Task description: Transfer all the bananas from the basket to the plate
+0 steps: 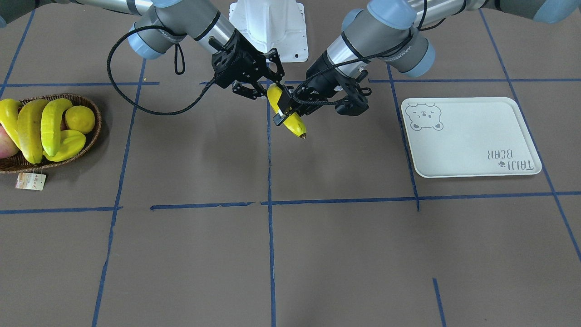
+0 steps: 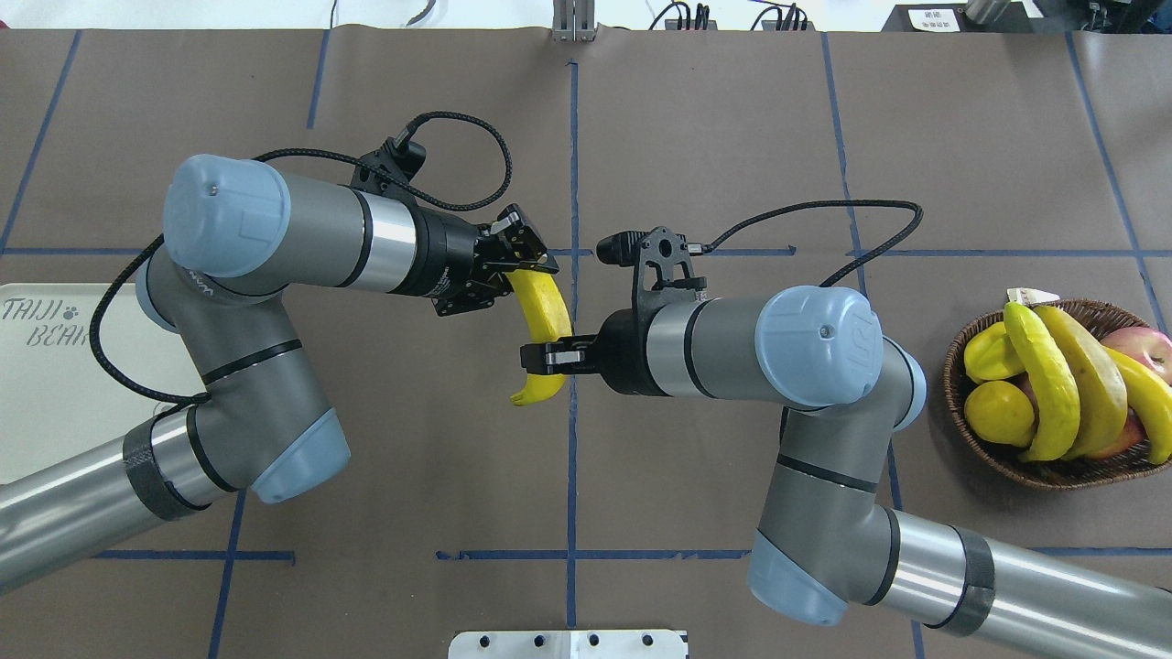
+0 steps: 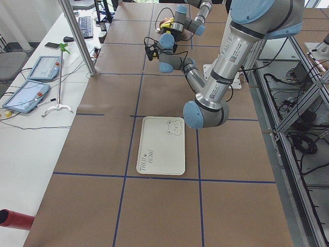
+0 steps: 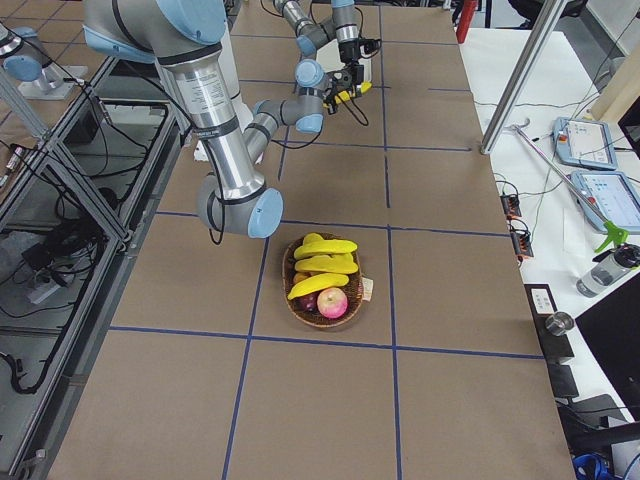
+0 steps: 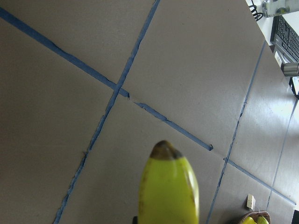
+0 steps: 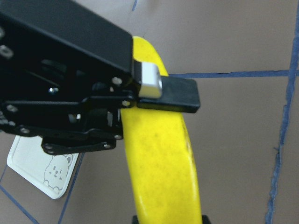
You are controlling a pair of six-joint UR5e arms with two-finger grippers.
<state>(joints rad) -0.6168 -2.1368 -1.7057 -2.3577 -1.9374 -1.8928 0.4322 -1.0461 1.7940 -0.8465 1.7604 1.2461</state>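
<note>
- Above the middle of the table (image 1: pixel 317 254), in the front-facing view, one banana (image 1: pixel 294 126) hangs in the air with the left claw (image 1: pixel 282 111) clamped across it; the plate (image 1: pixel 472 141) lies well apart.
- Overhead, the right claw (image 2: pixel 542 355) is opening at the banana's near part; three more bananas (image 2: pixel 1053 384) lie in the basket (image 2: pixel 1035 471).
- In the right wrist view, a left-claw pad presses the banana.

glossy banana (image 2: pixel 547 309), woven wicker basket (image 2: pixel 1044 476), matt paper-covered table (image 2: pixel 696 119)
</note>
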